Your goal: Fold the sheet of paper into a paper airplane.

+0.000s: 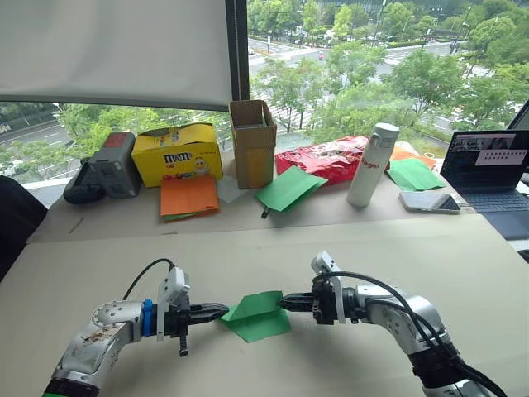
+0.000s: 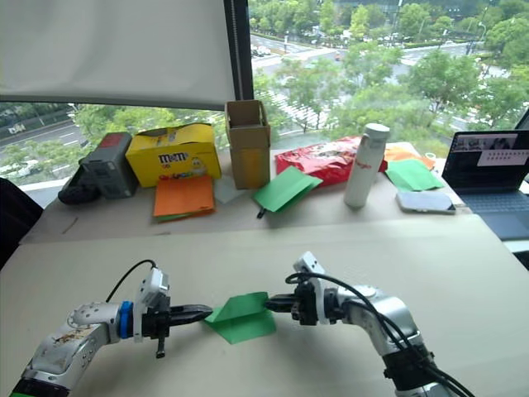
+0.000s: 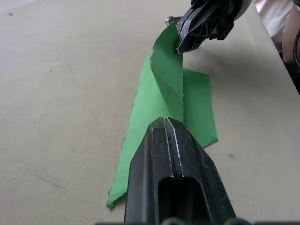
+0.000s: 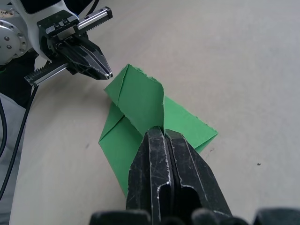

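- The thin bright green sheet of paper (image 1: 258,316), already creased into a layered shape with a raised ridge along its middle, sits near the front edge of the beige desk (image 1: 347,248), about midway between its left and right sides.
- The left gripper (image 1: 221,312) is shut at the left end of that ridge, its two black fingers pressed flat together with nothing between them.
- The right gripper (image 1: 283,303) is clenched on the opposite end of the ridge, where the paper lifts and curls up at its tip. Pinching this end likely keeps the crease taut along a straight line, so the flaps on either side lie down against the desk.
- The lower flaps rest on the desk while the ridge stands slightly above it, which suggests the fold is only partly formed and no pointed wedge is finished yet.
- Along the far edge of the desk, well apart from the work, stand a yellow candy box (image 1: 177,154), a tall brown cardboard box (image 1: 252,142), a red snack bag (image 1: 326,159), a white bottle (image 1: 372,165), spare orange sheets (image 1: 189,197) and plain green sheets (image 1: 288,188), probably kept there as stock and out of the arms' way.
- A laptop (image 1: 488,169) sits at the far right corner.
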Action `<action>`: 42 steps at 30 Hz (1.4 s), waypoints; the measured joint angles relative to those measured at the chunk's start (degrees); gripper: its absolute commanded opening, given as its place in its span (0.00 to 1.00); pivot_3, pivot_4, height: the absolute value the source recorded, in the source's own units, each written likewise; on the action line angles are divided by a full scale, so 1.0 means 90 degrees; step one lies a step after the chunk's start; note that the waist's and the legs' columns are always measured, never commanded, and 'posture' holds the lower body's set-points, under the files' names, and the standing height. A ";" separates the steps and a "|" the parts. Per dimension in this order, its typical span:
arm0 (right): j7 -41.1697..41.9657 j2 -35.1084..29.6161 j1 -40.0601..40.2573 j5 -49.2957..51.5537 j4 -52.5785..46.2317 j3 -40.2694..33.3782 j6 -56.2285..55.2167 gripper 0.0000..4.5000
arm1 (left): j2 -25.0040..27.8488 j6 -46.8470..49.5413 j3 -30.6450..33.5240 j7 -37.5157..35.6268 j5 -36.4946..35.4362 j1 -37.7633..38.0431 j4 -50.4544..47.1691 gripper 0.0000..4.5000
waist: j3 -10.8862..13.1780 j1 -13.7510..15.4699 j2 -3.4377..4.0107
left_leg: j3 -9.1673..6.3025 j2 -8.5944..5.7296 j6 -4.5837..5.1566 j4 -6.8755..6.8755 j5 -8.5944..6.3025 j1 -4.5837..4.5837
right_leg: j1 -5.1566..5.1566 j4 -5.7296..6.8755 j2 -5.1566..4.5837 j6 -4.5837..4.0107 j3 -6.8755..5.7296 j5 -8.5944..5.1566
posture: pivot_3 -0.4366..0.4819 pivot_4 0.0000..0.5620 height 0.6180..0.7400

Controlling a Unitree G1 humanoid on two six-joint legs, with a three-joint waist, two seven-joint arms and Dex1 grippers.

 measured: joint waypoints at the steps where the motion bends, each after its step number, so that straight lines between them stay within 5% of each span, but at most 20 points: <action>1: 0.0033 0.0001 -0.0007 -0.0003 0.0037 0.0005 -0.0008 0.01 | 0.0001 -0.0008 0.0011 -0.0005 0.0002 -0.0002 0.0032 0.00 | 0.0000 0.0001 0.0000 | 0.0000 0.0000 0.0000 0.0000 0.0000 0.0000 | 0.0000 0.0000 0.0000 0.0000 0.0000 0.0000 | 0.48 0.27 1.00; 11: 0.0314 -0.0003 -0.0463 -0.0061 0.0317 0.0126 -0.0531 0.01 | 0.0492 0.0118 0.0563 -0.0327 -0.0197 -0.0221 0.0557 0.00 | 0.0002 -0.0007 0.0000 | 0.0001 -0.0002 -0.0020 0.0002 0.0012 -0.0021 | -0.0030 0.0014 -0.0001 0.0000 -0.0001 0.0000 | 0.48 0.27 1.00; 19: 0.0592 -0.0196 -0.1192 -0.0273 0.0178 -0.0301 -0.1938 0.01 | 0.1141 0.2176 0.0925 -0.0882 -0.1645 0.0306 -0.0148 0.00 | 0.0007 -0.0033 -0.0006 | 0.0003 -0.0002 -0.0058 0.0010 0.0033 -0.0070 | -0.0094 0.0050 -0.0001 0.0001 -0.0006 0.0000 | 0.48 0.27 1.00; 28: 0.0694 -0.0343 -0.1460 -0.2892 0.0668 0.0422 -0.8304 0.01 | 0.1203 0.2737 0.0973 -0.0900 -0.1918 0.0255 -0.0250 0.00 | 0.0009 -0.0019 -0.0009 | 0.0005 -0.0007 -0.0069 0.0012 0.0040 -0.0065 | -0.0091 0.0054 0.0003 0.0001 -0.0013 0.0000 | 0.48 0.27 1.00; 32: -0.0346 -0.0499 -0.1139 -0.4688 0.1596 0.0450 -1.1636 0.01 | 0.1212 0.2820 0.0968 -0.0996 -0.1917 0.0149 -0.0189 0.00 | 0.0011 -0.0019 -0.0011 | 0.0011 -0.0011 -0.0072 0.0014 0.0042 -0.0062 | -0.0091 0.0058 0.0003 0.0000 -0.0012 0.0000 | 0.48 0.27 1.00; 36: -0.1317 -0.0520 -0.0852 -0.5637 0.2482 0.0317 -1.3015 0.28 | 0.1227 0.2935 0.0942 -0.1128 -0.1918 0.0026 -0.0121 0.00 | 0.0013 -0.0045 -0.0014 | 0.0012 -0.0007 -0.0086 0.0013 0.0051 -0.0058 | -0.0094 0.0069 0.0012 -0.0006 -0.0010 -0.0002 | 0.48 0.27 1.00; 42: -0.1849 -0.1181 -0.0830 -0.5694 0.2518 0.0414 -1.3321 0.75 | 0.1246 0.3102 0.0873 -0.1298 -0.1923 -0.0056 -0.0121 0.00 | 0.0013 -0.0116 -0.0014 | 0.0013 -0.0002 -0.0088 0.0013 0.0053 -0.0056 | -0.0091 0.0070 0.0016 -0.0013 -0.0005 -0.0002 | 0.48 0.27 1.00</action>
